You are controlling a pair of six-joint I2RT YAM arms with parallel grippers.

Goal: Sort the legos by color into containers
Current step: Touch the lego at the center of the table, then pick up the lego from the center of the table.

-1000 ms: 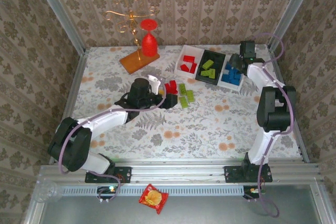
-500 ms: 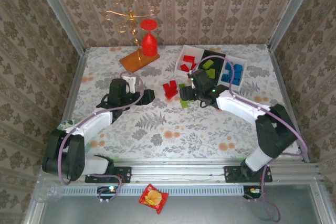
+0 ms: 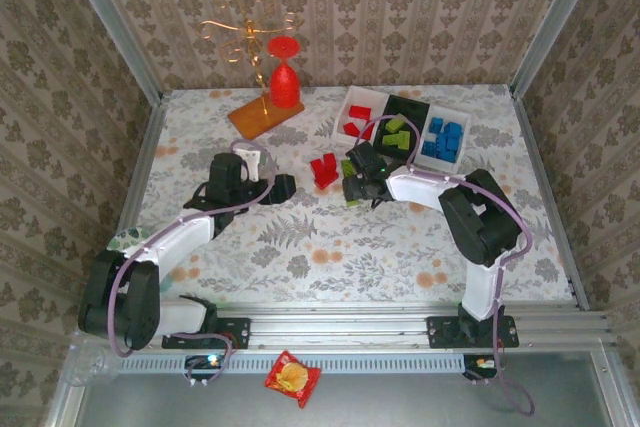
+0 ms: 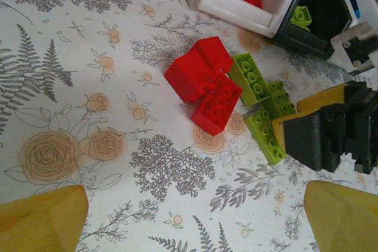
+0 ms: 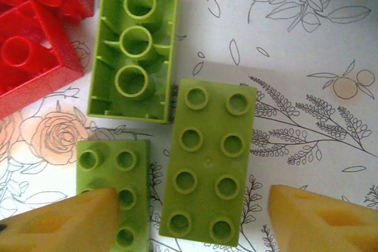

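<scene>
Flanking lime legos (image 5: pixel 208 160), spread right fingers (image 5: pixel 322 219)

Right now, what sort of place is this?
Probably a robot test cell dressed like a home: wallpapered panels in an aluminium frame, floral tablecloth, left arm and right arm bolted to a rail.

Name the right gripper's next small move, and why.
Probably lower straight down and close: the right gripper is open, its yellow fingers flanking the studs-up lime green rectangular plastic brick, which lies flat, not yet in the black tray.
</scene>
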